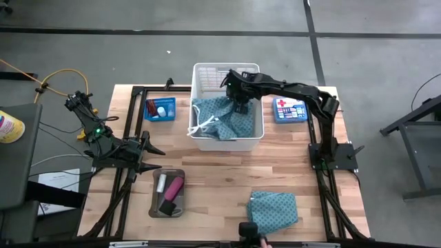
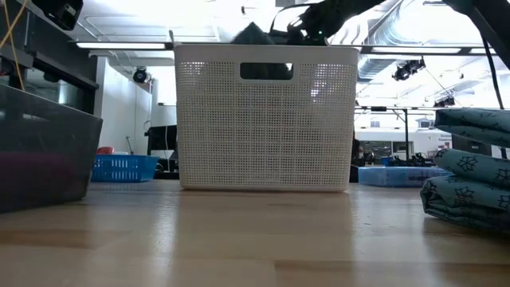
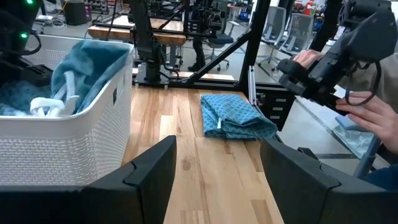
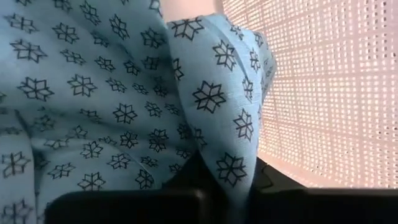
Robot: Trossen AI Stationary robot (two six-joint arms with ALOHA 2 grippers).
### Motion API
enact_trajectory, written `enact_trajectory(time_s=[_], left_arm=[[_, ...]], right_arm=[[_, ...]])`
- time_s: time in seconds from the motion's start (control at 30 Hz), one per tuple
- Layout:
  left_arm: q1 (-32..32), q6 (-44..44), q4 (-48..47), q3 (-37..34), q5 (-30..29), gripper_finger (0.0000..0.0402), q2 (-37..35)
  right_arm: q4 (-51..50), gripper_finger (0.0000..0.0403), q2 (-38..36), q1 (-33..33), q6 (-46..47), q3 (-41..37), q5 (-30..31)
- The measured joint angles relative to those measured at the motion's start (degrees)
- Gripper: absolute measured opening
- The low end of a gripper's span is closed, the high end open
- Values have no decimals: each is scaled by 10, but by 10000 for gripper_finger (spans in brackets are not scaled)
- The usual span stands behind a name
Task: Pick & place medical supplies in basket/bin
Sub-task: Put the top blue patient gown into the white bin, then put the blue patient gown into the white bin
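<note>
Teal dotted cloth [image 4: 124,93] fills the right wrist view, pressed against the right gripper [image 1: 239,105], whose jaws are all but closed with a fold of that cloth pinched between them. That gripper hangs inside the large white basket [image 1: 200,76], near its right wall, and the cloth lies bunched in the basket with its white ties [image 1: 204,125] looped at the left side. The right arm reaches in from the worktop's right edge.

The left gripper [image 1: 153,157] waits high at the left side of the worktop [image 1: 220,172], its jaws standing well apart and holding nothing, pointing toward the middle. Just in front of it sits the grey tray [image 1: 154,204], holding a pink cylinder [image 1: 174,187], a small white tube [image 1: 162,183] and a black block [image 1: 167,207]. A second teal cloth [image 1: 273,209] lies folded on the worktop near the front right. The small blue basket [image 1: 159,109] stands left of the white basket; a blue box with a red cross [image 1: 289,109] lies to its right.
</note>
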Motion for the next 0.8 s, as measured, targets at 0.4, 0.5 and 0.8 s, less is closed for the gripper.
enact_trajectory(time_s=[0.4, 0.5, 0.8], left_arm=[[0, 0, 0, 0, 0, 224, 0], [0, 0, 0, 0, 0, 224, 0], [0, 0, 0, 0, 1, 224, 0]], right_arm=[[21, 159, -6, 4, 13, 0, -14], [23, 181, -15, 5, 13, 0, -24], [76, 195, -127, 16, -18, 0, -47]])
